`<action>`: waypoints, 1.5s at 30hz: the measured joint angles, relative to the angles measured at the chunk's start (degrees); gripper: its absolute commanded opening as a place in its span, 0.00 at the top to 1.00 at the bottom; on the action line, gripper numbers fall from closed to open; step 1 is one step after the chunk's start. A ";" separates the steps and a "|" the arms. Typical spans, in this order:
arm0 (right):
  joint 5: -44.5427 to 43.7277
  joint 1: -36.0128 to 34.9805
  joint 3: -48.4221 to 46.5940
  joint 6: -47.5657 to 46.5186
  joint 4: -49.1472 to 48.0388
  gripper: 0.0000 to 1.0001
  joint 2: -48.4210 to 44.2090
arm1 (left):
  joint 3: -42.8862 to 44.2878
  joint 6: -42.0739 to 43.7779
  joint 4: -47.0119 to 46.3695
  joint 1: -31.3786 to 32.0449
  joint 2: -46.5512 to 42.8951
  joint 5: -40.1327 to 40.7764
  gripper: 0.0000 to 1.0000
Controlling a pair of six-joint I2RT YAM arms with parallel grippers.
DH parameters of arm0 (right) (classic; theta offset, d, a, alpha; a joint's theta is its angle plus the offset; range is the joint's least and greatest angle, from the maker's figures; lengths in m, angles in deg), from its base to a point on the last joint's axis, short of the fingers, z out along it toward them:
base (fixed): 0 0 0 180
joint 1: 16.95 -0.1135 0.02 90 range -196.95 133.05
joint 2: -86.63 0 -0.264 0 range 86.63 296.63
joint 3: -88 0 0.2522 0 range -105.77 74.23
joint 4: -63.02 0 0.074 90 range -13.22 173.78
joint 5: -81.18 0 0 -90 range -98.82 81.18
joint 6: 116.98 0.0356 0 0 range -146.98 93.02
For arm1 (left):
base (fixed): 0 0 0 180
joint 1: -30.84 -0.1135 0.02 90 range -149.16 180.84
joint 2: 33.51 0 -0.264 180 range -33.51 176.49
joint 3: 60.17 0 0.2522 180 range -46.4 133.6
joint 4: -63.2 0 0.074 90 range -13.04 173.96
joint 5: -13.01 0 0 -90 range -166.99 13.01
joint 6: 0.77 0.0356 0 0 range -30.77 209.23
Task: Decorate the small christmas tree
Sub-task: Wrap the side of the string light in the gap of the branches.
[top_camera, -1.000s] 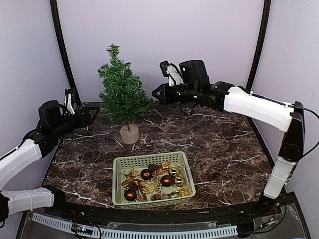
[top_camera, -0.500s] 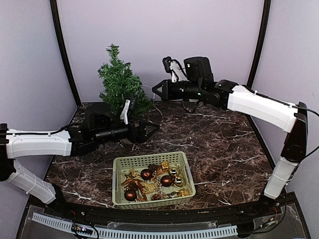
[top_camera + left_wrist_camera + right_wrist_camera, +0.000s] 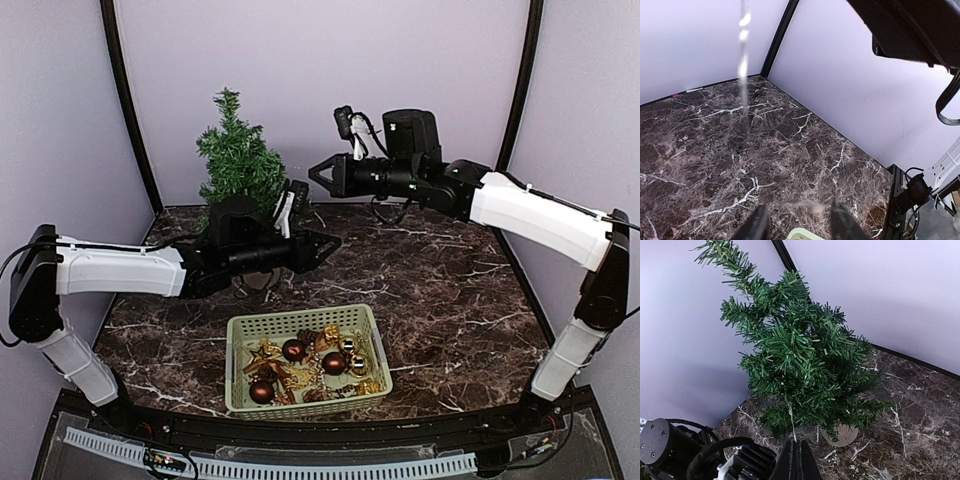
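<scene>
Listing near to far: pale green perforated plastic basket (image 3: 300,318) of brown and gold ornaments (image 3: 334,362) is set nearest, with the left gripper (image 3: 333,243) held in the air just beyond it, fingers parted and empty. Small green bristly christmas tree (image 3: 240,165) is stood upright at far left, seemingly undecorated, the right gripper (image 3: 316,172) poised beside its crown with fingers pressed together. Handling the thin strand held in the right gripper at the tree is judged the step in hand; no descent of the left gripper to the basket is called for.
</scene>
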 measured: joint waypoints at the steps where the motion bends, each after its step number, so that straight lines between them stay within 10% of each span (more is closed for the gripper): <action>1: -0.07 0.02 0.31 0.00 -0.07 1.00 -0.09 | 0.00 0.11 -0.02 0.00 0.04 -0.07 0.84; 6: -0.52 0.46 2.51 0.09 -0.74 0.96 -0.85 | 0.02 -0.24 -0.26 0.02 0.04 -1.84 1.00; 11: -1.36 1.99 7.61 1.40 -2.56 0.34 -3.54 | 0.04 -0.87 -0.39 0.04 0.04 -3.04 1.00; 17: -3.30 3.67 25.46 1.92 -9.29 0.08 -17.18 | 2.23 -3.48 -0.04 0.04 0.02 -2.82 1.00; 28: 4.35 2.78 45.92 4.48 -27.85 0.15 -24.26 | 4.85 -7.15 -1.16 0.04 0.00 -2.89 1.00; 45: 8.66 0.57 51.32 2.82 -33.40 0.51 -17.62 | 4.87 -7.96 -1.40 0.04 -0.02 -2.78 1.00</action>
